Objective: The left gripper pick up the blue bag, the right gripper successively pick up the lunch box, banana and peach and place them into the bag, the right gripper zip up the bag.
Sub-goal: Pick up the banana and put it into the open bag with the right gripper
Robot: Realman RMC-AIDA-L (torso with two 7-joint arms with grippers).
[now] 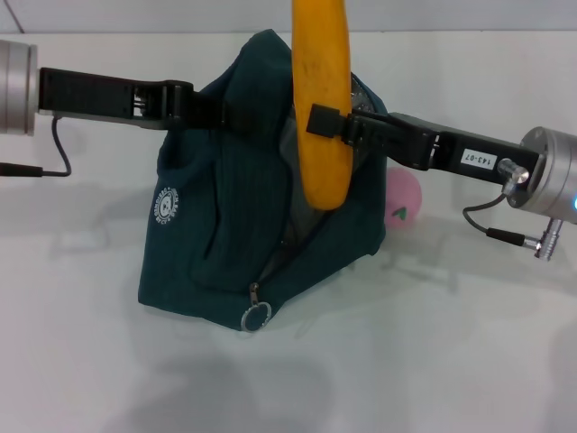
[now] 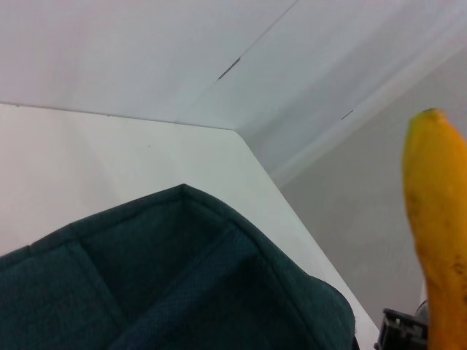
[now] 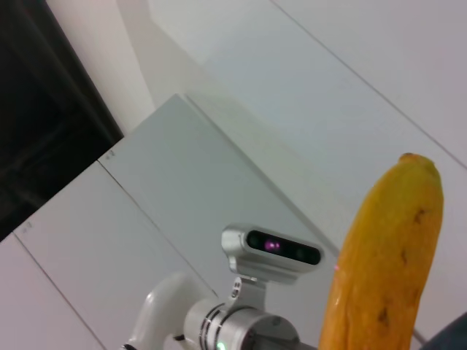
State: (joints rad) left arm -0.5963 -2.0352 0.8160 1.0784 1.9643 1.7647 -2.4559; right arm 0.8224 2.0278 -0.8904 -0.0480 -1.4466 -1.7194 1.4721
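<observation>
Banana (image 1: pixel 322 99) is hanging upright, gripped by right claw (image 1: pixel 332 124) over blue bag (image 1: pixel 225 234); left claw (image 1: pixel 209 110) is clamping bag's top edge; peach (image 1: pixel 403 200) is sitting on surface behind, right.

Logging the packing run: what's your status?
Left gripper shut on blue bag top. Right gripper shut on banana, upright over bag's opening. Peach waits behind bag.
</observation>
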